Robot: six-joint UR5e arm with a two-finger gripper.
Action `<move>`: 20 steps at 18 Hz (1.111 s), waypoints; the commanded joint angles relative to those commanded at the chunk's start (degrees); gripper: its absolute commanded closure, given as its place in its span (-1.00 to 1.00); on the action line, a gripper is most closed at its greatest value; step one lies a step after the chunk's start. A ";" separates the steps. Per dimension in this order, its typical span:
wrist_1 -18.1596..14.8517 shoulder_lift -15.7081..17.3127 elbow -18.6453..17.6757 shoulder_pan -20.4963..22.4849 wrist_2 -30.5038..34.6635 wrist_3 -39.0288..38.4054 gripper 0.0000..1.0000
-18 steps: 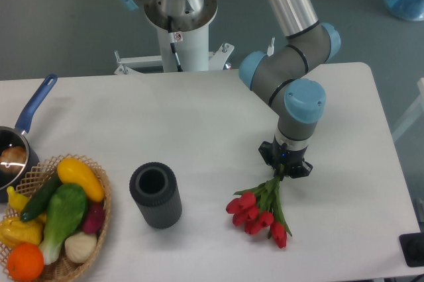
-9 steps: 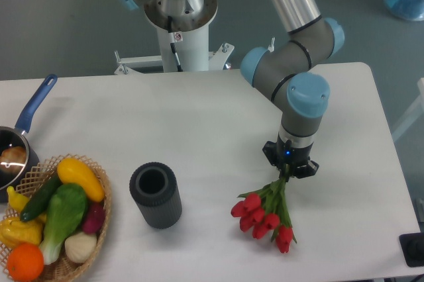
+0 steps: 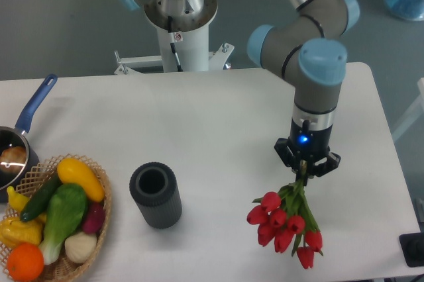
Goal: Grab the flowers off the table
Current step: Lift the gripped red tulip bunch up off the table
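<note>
1. Camera view, fixed above the table (image 3: pixel 199 123), showed the gripper (image 3: pixel 306 175) clamped on the stem end of the tulip bunch (image 3: pixel 285 224), the red blooms hanging below and slightly left of the jaws.
2. The step in hand looked like the lift. It called for a straight, slow rise, since the thin stems could slip or swing.
3. The jaws stood nearly together, pinching only the green stems; they touched nothing else.
4. Whether the lowest blooms were clear of the tabletop could not be told.
5. A dark ribbed cylinder (image 3: pixel 156 196) stood well left of the jaws, a vegetable basket (image 3: pixel 56 226) farther left.
</note>
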 joint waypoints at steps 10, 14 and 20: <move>-0.09 5.01 0.71 0.17 -8.62 -5.89 0.71; 0.00 5.36 1.50 0.79 -8.62 -6.60 0.71; -0.09 6.24 1.23 1.05 -8.71 -6.95 0.71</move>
